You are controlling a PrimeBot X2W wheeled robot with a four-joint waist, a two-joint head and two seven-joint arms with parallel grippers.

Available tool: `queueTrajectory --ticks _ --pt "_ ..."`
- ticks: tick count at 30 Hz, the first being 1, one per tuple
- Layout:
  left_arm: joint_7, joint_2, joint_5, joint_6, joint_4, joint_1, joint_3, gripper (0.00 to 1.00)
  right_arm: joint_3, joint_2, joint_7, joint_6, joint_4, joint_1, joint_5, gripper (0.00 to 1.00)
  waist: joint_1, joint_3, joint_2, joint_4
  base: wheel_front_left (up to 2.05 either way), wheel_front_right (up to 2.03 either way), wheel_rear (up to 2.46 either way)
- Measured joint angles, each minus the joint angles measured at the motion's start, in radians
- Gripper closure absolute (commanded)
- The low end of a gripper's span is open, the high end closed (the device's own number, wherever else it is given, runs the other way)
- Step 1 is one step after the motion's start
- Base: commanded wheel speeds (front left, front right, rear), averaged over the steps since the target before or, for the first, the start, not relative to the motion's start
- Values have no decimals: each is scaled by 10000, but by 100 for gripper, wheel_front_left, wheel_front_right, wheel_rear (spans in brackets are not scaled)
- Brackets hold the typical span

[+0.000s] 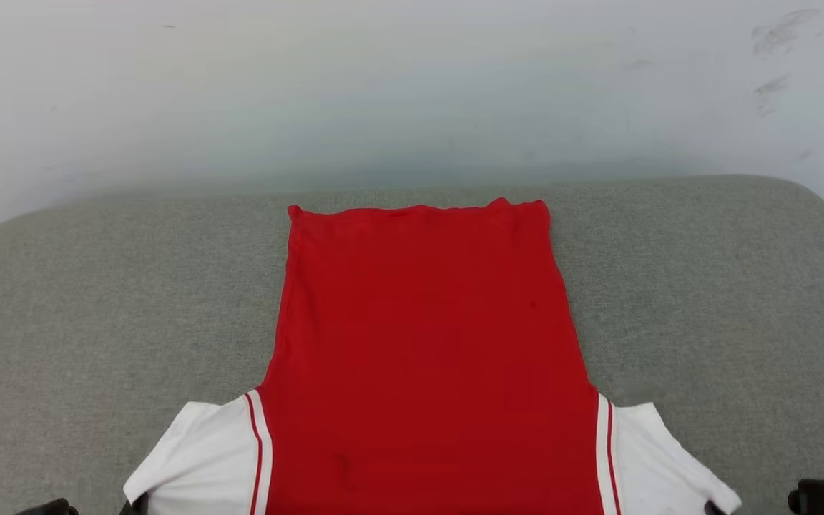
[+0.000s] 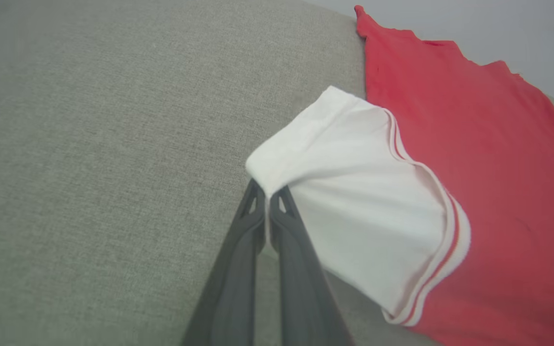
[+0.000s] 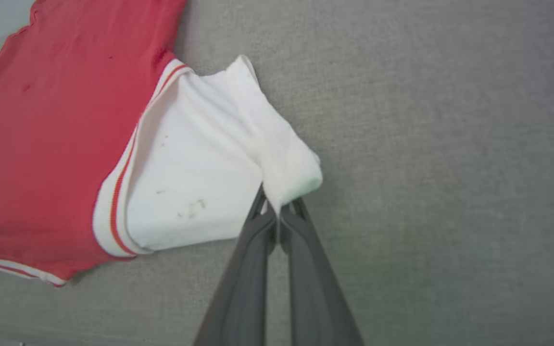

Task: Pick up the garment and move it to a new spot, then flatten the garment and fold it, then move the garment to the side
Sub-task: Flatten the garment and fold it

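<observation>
Two dark fingers of the left gripper (image 2: pixel 268 194) were pressed together on the corner of a white sleeve (image 2: pixel 354 192) - the cloth was pinched right at their tips and bunched there. From that pinch the sleeve spread away to the gripper's right, up to a red-and-white striped trim (image 2: pixel 443 240), and past the trim came the red body of the shirt (image 1: pixel 426 343).

The right gripper (image 3: pixel 279 206) did the same on its side: its fingers were closed on the corner of the other sleeve (image 3: pixel 200 168), which puckered into a small fold over the tips. This sleeve, marked with a few faint dark specks, fanned out to that gripper's left and met its own striped trim before the red cloth.

Between the two grippers the shirt lay spread on a grey woven cushion (image 1: pixel 97 286), its red body smooth and nearly flat. Its straight edge lay farthest from both grippers, near the cushion's far edge, with a small point sticking up at each corner. Both sleeves lay at the near end, one beside each gripper. Beyond the cushion stood a pale wall (image 1: pixel 383 86) - scuffed with grey marks well off to the right gripper's side.
</observation>
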Motion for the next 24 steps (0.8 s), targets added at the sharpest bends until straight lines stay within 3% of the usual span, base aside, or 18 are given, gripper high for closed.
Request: queueTrajectory --ticks 7,8,9,10,11,17,24 --pt "-148 -217 25 2 194 375 -242 100 -324 828 800 0 -495 890 -569 100 2 -40 0 128 0 0 0" --pt "-153 -234 61 -69 232 366 -318 100 -393 869 798 0 -495 892 -619 94 2 -24 0 161 0 0 0" --pt "-201 -253 102 -113 267 330 -395 100 -410 882 752 0 -504 883 -637 63 2 -8 0 198 0 0 0" --pt "-215 -265 194 -148 290 267 -449 100 -420 888 688 0 -518 832 -675 10 2 12 0 231 0 0 0" --pt "-247 -278 240 -163 307 186 -487 100 -418 907 650 0 -527 726 -675 0 3 36 0 264 0 0 0" --pt "-535 -472 548 -213 234 -304 -711 100 -773 669 -167 -4 -272 -672 -750 0 3 226 0 524 0 0 0" --pt "-775 -631 984 -211 -249 -1152 -989 100 -1039 -109 -522 -6 1716 -3732 -213 0 4 823 0 1045 0 0 0"
